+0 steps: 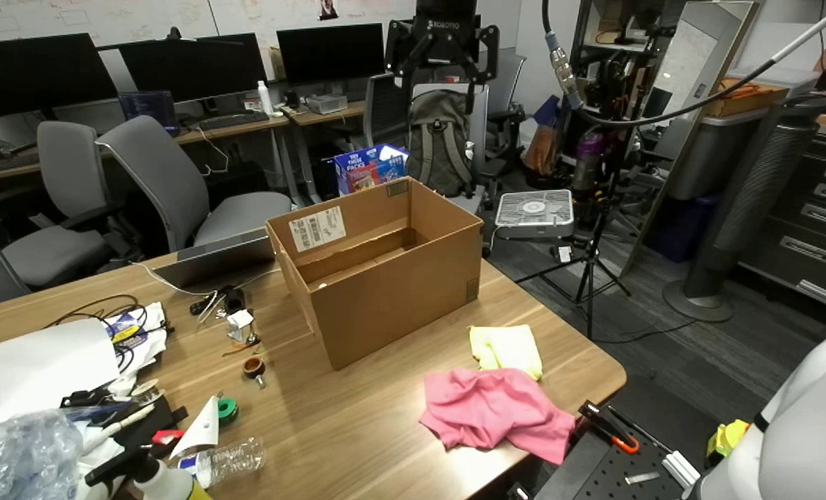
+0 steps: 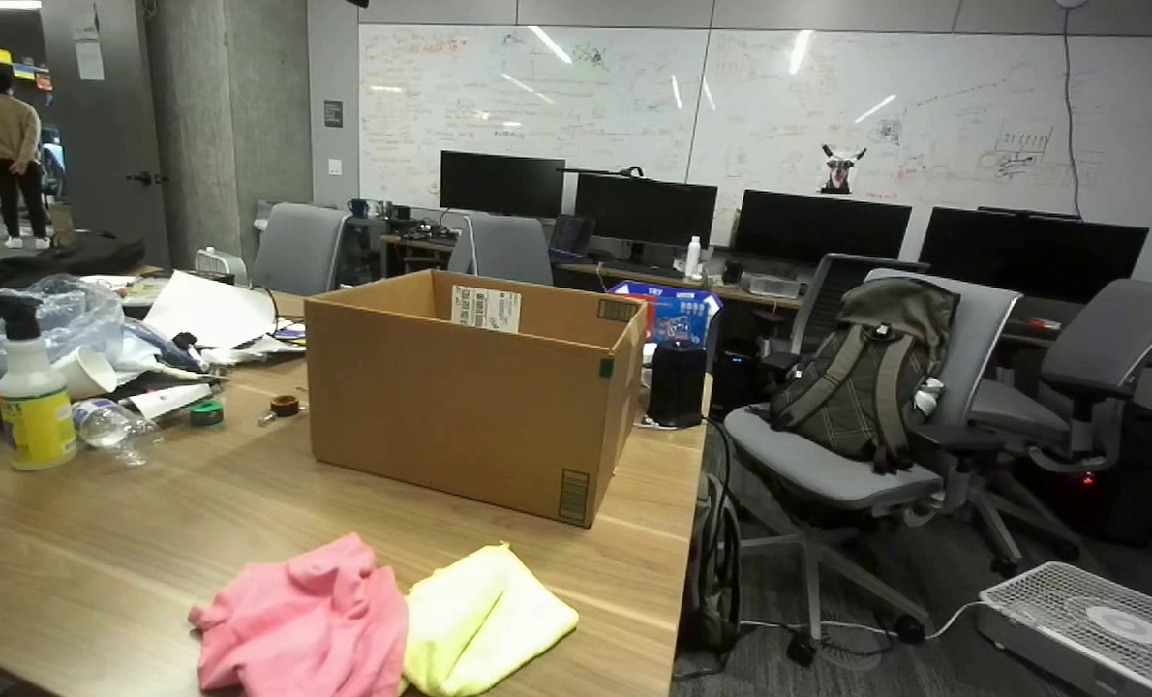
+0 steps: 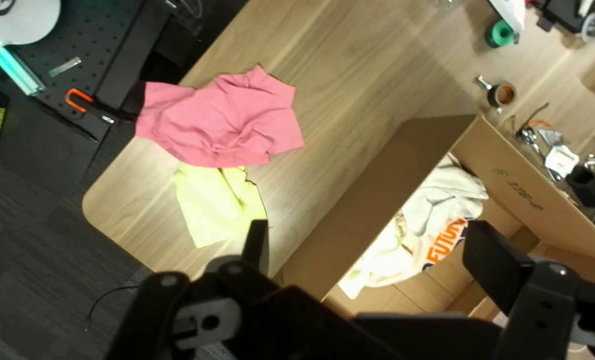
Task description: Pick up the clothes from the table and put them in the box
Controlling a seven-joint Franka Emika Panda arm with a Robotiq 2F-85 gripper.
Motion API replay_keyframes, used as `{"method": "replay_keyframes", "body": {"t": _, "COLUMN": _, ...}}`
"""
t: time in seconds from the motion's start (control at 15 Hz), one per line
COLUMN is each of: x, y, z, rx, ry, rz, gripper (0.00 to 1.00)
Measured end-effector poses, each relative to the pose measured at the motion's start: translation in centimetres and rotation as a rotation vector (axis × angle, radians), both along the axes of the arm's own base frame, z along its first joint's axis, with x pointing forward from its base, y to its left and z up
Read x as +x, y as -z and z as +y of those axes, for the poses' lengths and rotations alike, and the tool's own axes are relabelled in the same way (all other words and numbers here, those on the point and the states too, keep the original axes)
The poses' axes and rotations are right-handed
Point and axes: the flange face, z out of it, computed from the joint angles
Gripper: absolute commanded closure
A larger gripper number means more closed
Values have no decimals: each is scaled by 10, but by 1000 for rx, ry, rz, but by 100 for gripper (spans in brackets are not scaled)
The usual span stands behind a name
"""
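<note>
Big brown corrugated cardboard box [image 1: 399, 305] has whitish garments [image 3: 430, 212] bunched inside, at least one with orange lettering. Can't count them tbh, the black jaws cover part of the box in the wrist view. Jaws are spread wide. Bright pink garment [image 2: 305, 624], cut off at the bottom in an exterior view, touches a pale yellow garment [image 2: 489, 620] on the light wood desk [image 1: 336, 430].
</note>
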Motion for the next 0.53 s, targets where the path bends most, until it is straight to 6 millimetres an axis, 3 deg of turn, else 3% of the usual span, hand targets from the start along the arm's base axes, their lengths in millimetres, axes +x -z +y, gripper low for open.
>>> {"method": "replay_keyframes", "body": {"t": 0.53, "x": -54, "y": 2, "z": -19, "rx": 1, "ry": -100, "rz": 8, "gripper": 0}}
